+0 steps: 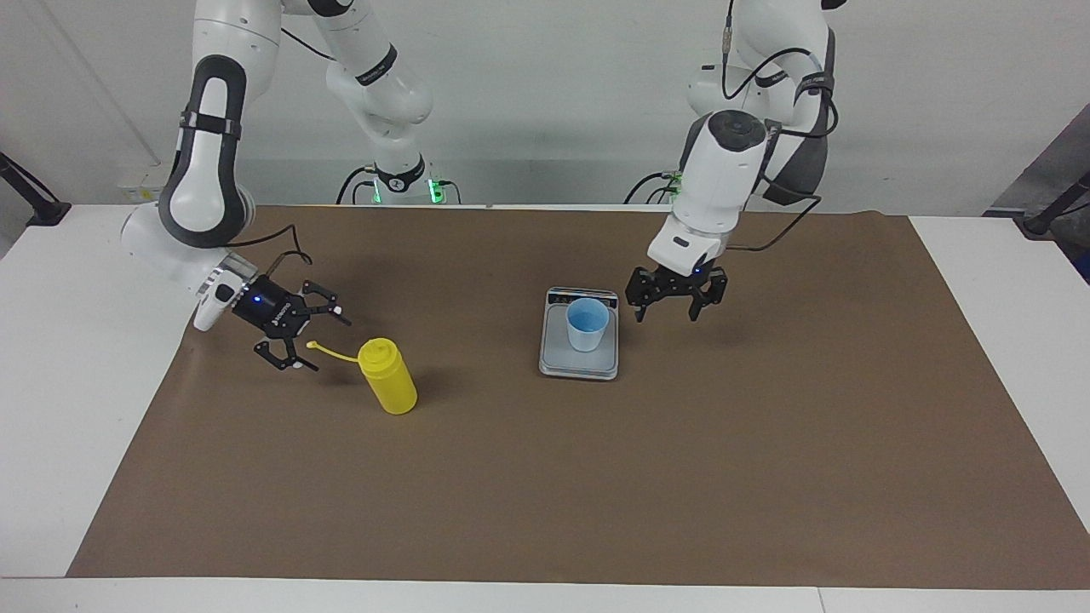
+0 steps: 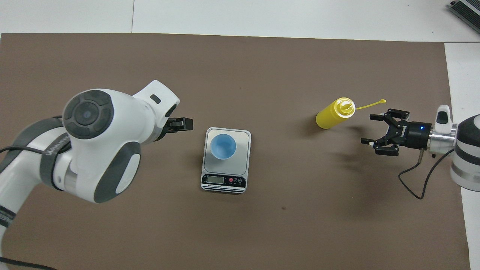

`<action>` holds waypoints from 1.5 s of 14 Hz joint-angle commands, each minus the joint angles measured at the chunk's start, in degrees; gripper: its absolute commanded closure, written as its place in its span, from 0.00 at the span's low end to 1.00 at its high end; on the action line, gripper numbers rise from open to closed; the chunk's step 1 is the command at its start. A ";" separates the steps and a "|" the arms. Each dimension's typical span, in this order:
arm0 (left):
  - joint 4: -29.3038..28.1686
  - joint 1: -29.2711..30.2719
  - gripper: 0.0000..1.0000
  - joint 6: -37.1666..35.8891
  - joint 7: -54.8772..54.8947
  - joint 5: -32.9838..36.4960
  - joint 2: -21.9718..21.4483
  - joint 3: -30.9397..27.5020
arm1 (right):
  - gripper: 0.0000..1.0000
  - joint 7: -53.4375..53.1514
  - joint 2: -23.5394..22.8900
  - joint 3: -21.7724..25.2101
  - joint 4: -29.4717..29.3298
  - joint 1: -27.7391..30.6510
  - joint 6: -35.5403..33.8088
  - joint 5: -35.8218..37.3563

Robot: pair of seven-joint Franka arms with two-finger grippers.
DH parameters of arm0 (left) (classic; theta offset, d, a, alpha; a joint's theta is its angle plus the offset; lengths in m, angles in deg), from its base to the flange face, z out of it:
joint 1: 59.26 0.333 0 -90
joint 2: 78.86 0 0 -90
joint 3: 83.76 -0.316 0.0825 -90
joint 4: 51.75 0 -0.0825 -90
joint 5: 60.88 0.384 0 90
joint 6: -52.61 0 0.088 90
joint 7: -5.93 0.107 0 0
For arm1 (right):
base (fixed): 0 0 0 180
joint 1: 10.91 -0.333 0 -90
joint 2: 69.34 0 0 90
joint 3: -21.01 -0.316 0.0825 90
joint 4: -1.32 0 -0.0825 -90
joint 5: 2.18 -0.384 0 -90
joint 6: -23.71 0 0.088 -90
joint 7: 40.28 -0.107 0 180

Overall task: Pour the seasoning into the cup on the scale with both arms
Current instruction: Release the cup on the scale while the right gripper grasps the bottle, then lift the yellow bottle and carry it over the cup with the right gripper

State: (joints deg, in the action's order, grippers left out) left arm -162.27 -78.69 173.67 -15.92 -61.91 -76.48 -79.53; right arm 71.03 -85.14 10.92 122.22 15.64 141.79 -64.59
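The yellow bottle (image 1: 387, 375) stands upright toward the right arm's end of the surface (image 1: 51, 358). The right end effector (image 1: 308, 339), wide open and empty, is just beside it, probably aimed at it. The left end effector (image 1: 676, 300) hangs open and empty beside the scale (image 1: 579, 364), where the cup (image 1: 587, 324) sits.
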 commanded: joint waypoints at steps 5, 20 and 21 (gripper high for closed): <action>-0.48 14.58 0.00 -11.36 22.52 0.67 -7.12 0.43 | 0.00 2.32 -2.04 -0.46 -0.14 -7.20 5.83 -8.25; 17.51 23.83 0.00 -31.39 31.96 0.76 -7.12 0.52 | 1.00 0.31 -2.22 -0.81 -2.68 -16.08 17.87 -21.27; 18.06 23.75 0.00 -32.28 32.04 0.67 -7.56 0.52 | 1.00 -1.35 -1.26 -0.81 -2.95 -17.83 20.06 -21.01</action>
State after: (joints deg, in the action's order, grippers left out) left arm -147.27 -55.41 145.20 15.98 -61.88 -83.91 -79.38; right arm 72.19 -87.31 10.57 120.46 0.51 157.96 -84.32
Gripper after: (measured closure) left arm 0.000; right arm 0.374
